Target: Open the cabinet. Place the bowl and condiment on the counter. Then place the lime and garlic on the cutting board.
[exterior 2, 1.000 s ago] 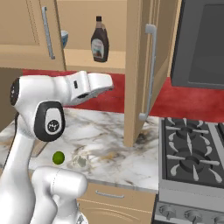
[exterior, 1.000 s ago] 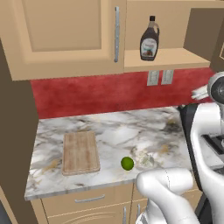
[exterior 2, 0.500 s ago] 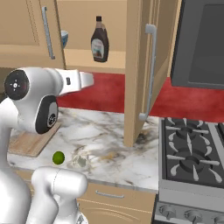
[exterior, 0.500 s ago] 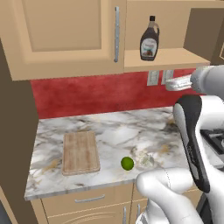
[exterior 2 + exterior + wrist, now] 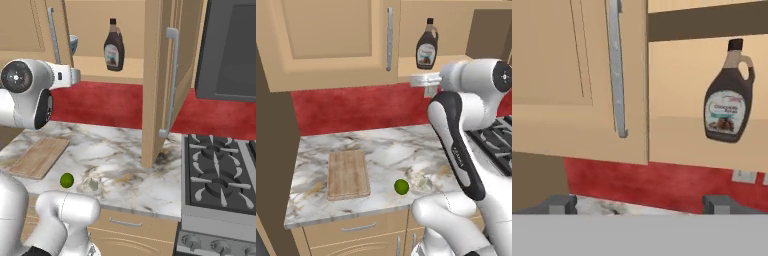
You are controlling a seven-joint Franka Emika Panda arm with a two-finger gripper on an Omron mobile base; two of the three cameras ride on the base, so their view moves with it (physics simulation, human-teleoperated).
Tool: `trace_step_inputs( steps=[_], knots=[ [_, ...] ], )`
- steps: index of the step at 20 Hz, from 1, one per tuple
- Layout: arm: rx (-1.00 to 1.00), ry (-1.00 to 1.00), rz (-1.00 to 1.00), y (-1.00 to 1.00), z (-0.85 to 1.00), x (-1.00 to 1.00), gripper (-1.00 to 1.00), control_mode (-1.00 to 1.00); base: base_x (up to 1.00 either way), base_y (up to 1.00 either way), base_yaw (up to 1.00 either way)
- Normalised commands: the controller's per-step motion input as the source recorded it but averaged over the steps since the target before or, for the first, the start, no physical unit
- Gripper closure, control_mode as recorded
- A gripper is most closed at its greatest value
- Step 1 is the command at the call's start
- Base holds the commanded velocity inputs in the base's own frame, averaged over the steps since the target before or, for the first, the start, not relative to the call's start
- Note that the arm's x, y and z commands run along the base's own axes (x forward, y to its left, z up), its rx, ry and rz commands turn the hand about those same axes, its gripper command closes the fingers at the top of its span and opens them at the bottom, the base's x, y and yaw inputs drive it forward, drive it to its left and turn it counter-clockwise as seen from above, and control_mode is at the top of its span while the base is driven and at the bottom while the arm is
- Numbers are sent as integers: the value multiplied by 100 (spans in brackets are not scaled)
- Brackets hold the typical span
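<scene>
Spread wide, grasping nothing: two-finger gripper (image 5: pixel 637 202). Ahead and right, on the open tan wood cabinet (image 5: pixel 557 75) shelf: dark brown syrup bottle (image 5: pixel 729 95), label reading "Chocolate". Ahead-left: closed door's silver bar handle (image 5: pixel 616 70).

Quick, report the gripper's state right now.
Gripper: open and empty, its fingers spread wide, facing the closed left door of the cabinet and the condiment on the shelf.

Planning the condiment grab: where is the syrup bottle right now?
The syrup bottle stands upright on the open cabinet's shelf, just right of the closed left door and above the red backsplash.
</scene>
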Motion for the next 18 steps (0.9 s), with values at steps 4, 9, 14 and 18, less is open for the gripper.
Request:
trace_step_inputs(
  steps=[4, 9, 14, 18],
  knots=[
    [-3, 2, -1, 69, 64, 43, -100, -100, 0, 0, 0],
    [-2, 3, -4, 19, 46, 45, -100, -100, 0, 0, 0],
    [0, 0, -2, 0, 2, 58, -100, -100, 0, 0, 0],
    [0, 0, 0, 0, 0, 60, -100, -100, 0, 0, 0]
  ],
)
